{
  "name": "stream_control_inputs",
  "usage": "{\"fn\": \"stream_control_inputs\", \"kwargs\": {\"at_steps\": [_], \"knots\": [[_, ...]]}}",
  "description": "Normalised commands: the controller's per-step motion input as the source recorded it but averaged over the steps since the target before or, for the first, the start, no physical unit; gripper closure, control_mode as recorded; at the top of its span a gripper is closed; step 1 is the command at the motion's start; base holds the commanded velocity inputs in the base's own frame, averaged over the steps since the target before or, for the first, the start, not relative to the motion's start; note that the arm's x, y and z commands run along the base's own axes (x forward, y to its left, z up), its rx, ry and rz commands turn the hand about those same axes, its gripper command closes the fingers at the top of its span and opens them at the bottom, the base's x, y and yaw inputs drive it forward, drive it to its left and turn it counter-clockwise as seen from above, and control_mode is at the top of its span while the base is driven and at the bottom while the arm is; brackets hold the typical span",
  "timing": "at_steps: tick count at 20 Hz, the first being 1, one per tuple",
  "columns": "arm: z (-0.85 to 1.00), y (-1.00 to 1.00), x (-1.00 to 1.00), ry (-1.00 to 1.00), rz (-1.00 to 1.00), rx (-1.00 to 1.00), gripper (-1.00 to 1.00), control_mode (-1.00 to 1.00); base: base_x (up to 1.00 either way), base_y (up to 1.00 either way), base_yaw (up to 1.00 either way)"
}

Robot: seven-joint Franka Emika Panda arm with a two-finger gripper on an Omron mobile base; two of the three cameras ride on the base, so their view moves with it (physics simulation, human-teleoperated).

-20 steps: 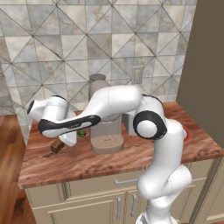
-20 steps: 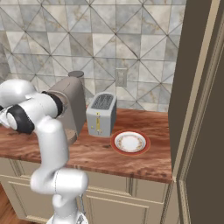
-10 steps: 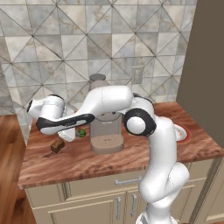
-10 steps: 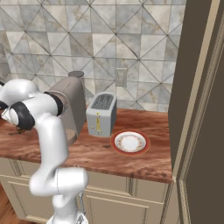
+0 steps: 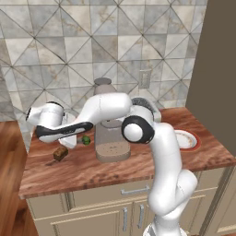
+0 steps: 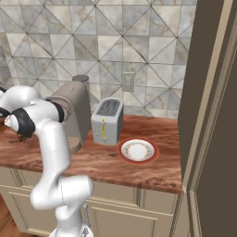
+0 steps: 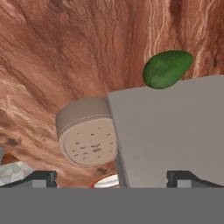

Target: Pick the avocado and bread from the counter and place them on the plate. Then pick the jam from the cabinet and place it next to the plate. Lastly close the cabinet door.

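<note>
The avocado (image 5: 85, 139), a small dark-green ball, lies on the counter (image 5: 138, 168) against the left side of the coffee machine (image 5: 110, 138). The bread (image 5: 60, 153), a brown chunk, lies a little to its front left. My gripper (image 5: 71, 140) hangs low just left of the avocado and above the bread, open and holding nothing. In the hand view the avocado (image 7: 166, 69) sits above the grey coffee machine base (image 7: 175, 131), well ahead of the widely spread fingertips (image 7: 41, 177). The white plate (image 5: 186, 139) (image 6: 137, 150) with an orange-red rim lies at the counter's right.
A silver toaster (image 6: 107, 121) stands between the coffee machine (image 6: 74, 111) and the plate. The tall cabinet (image 6: 208, 106) closes off the right end of the counter. My own arm arches over the coffee machine. The counter's left edge drops to a wooden floor (image 5: 9, 184).
The arm's elbow has swung left, nearer the coffee machine. The hand has shifted only slightly beside the avocado. Avocado, bread and plate have not moved.
</note>
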Motion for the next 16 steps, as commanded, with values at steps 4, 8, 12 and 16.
{"fn": "stream_control_inputs", "kwargs": {"at_steps": [4, 8, 12, 16], "knots": [[-0.14, 0.06, 0.08, 0.00, 0.00, -0.03, -1.00, -1.00, 0.00, 0.00, 0.00], [-0.19, 0.04, 0.05, 0.00, 0.00, -0.02, -1.00, -1.00, 0.00, 0.00, 0.00], [-0.16, 0.00, 0.03, 0.00, 0.00, 0.00, -1.00, -1.00, 0.00, 0.00, 0.00], [-0.07, 0.00, 0.01, 0.00, 0.01, 0.01, -1.00, -1.00, 0.00, 0.00, 0.00]]}}
